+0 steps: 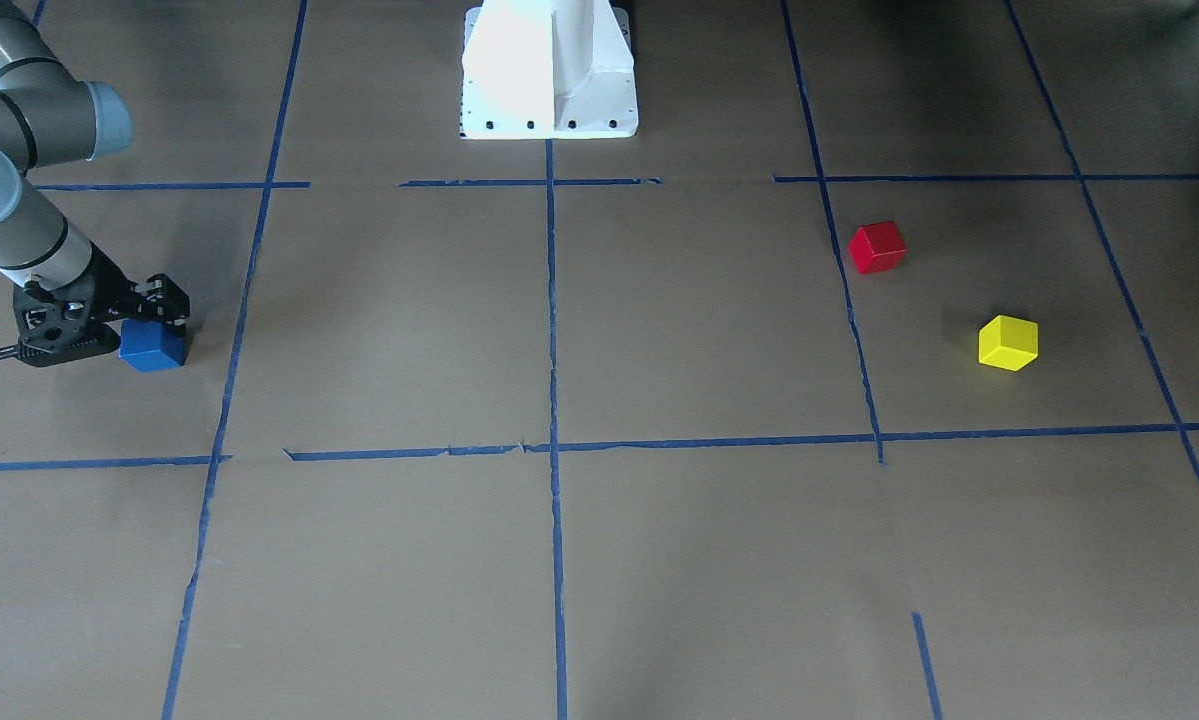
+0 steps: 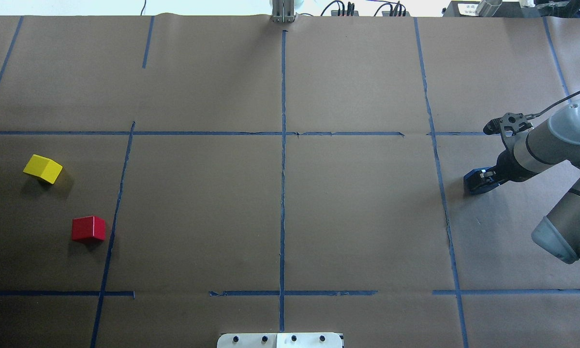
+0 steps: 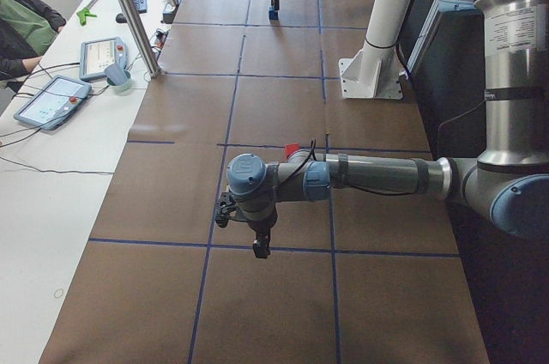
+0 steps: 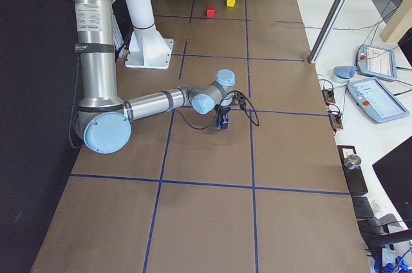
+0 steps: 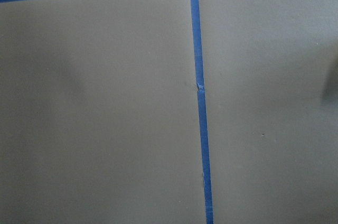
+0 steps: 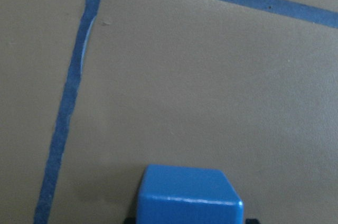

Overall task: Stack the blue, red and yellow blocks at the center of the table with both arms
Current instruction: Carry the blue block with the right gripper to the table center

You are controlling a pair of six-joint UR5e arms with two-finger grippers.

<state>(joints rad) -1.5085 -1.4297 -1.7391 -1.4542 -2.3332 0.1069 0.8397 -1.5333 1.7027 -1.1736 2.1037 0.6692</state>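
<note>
Picking up the first block on the robot's right

Our right gripper (image 1: 159, 325) has its fingers still wide open around the blue block (image 1: 152, 346), just starting to close, well away from centre. Next we judge it should be lifted and carried to the middle tape cross. We cannot tell how far open the left gripper (image 3: 260, 248) is. The red block (image 1: 877, 247) and yellow block (image 1: 1008, 343) sit far left.

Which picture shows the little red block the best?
The front-facing view: the red block sits in the open, three faces showing. The overhead view shows it clearly. From the right end it is tiny; from the left end the left arm mostly hides it. Neither wrist camera sees it.
</note>
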